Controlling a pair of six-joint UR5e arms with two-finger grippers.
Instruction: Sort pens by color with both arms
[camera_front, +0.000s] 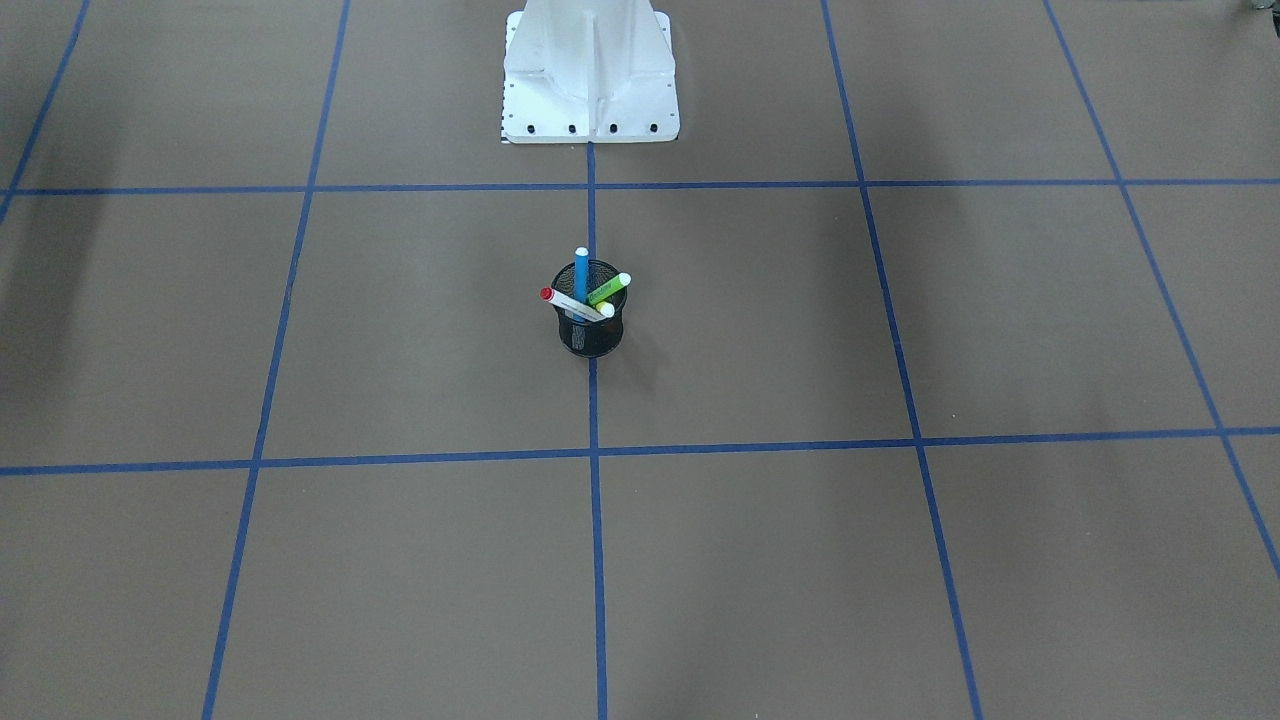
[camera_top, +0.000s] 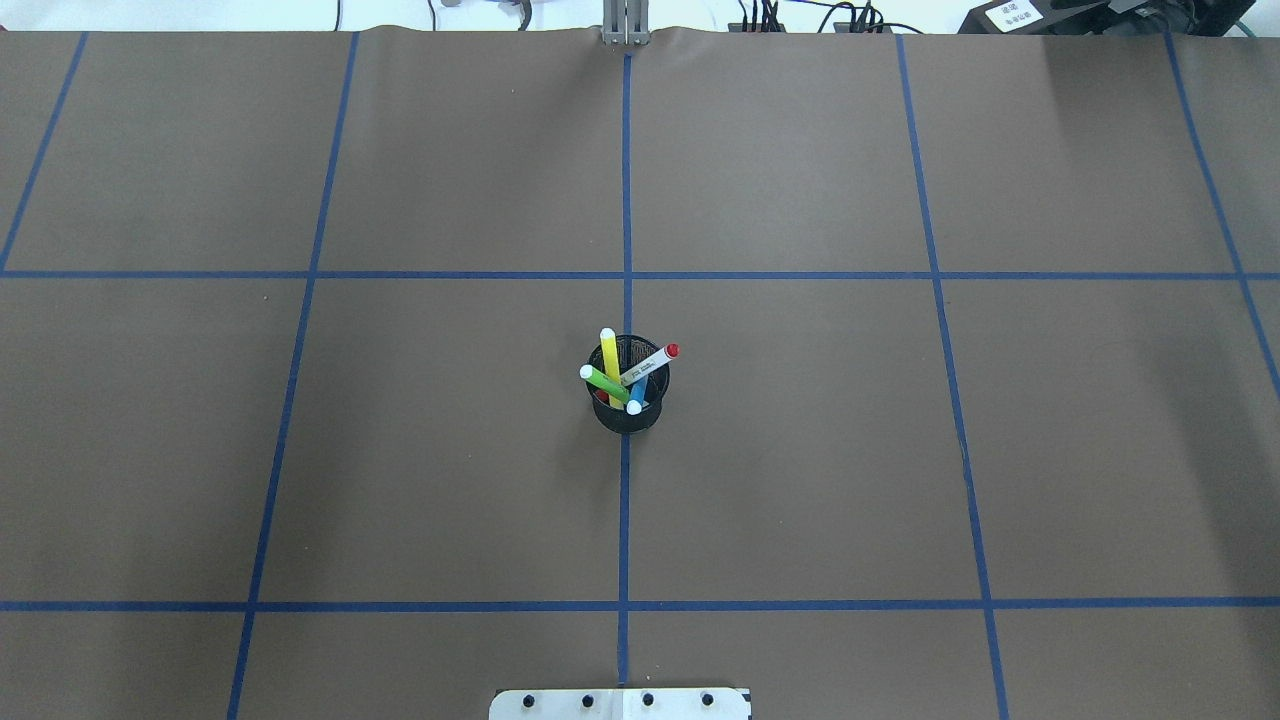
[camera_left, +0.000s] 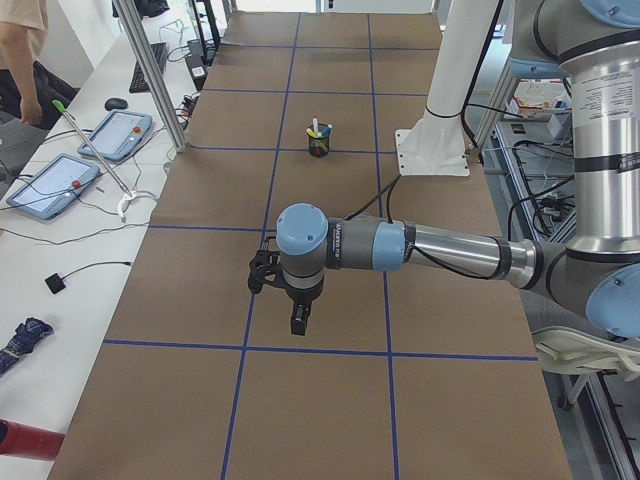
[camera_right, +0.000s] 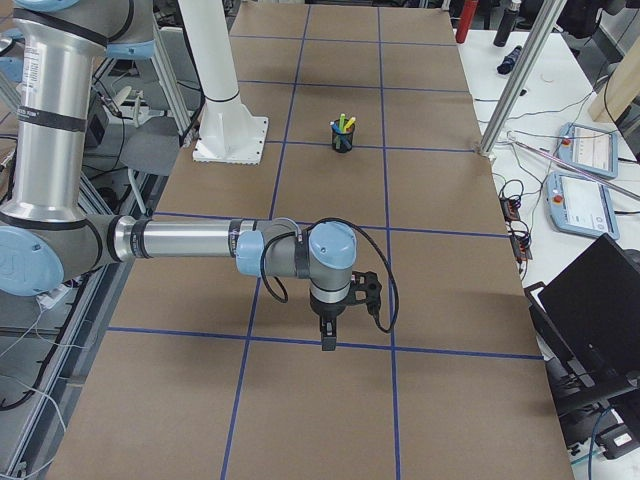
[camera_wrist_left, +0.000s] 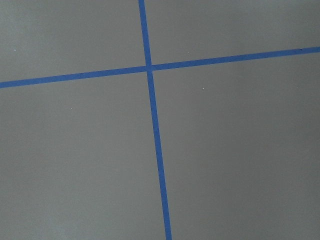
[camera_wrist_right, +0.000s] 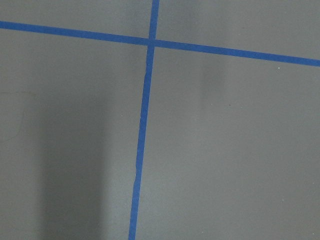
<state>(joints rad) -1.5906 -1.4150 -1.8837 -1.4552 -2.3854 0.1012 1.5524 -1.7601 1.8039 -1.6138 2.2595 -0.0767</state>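
Four pens stand together in a black mesh cup (camera_top: 627, 415) at the table's middle: yellow pen (camera_top: 610, 362), light green pen (camera_top: 603, 382), white pen with red cap (camera_top: 650, 364), blue pen (camera_top: 637, 397). From the front I see the blue pen (camera_front: 581, 272), green pen (camera_front: 608, 289) and red-capped pen (camera_front: 572, 304) fanning out of the cup (camera_front: 591, 335). My left gripper (camera_left: 298, 322) hangs over the table's left end, far from the cup (camera_left: 319, 145). The right gripper (camera_right: 327, 335) hangs over the right end. I cannot tell whether either is open or shut. Both wrist views show only table.
Blue tape lines divide the brown table (camera_top: 800, 450) into squares. The white pedestal base (camera_front: 590, 80) stands behind the cup. A side bench with teach pendants (camera_left: 65, 180) and a person (camera_left: 20, 40) lies along the table's long side; a laptop (camera_right: 600, 300) sits there too.
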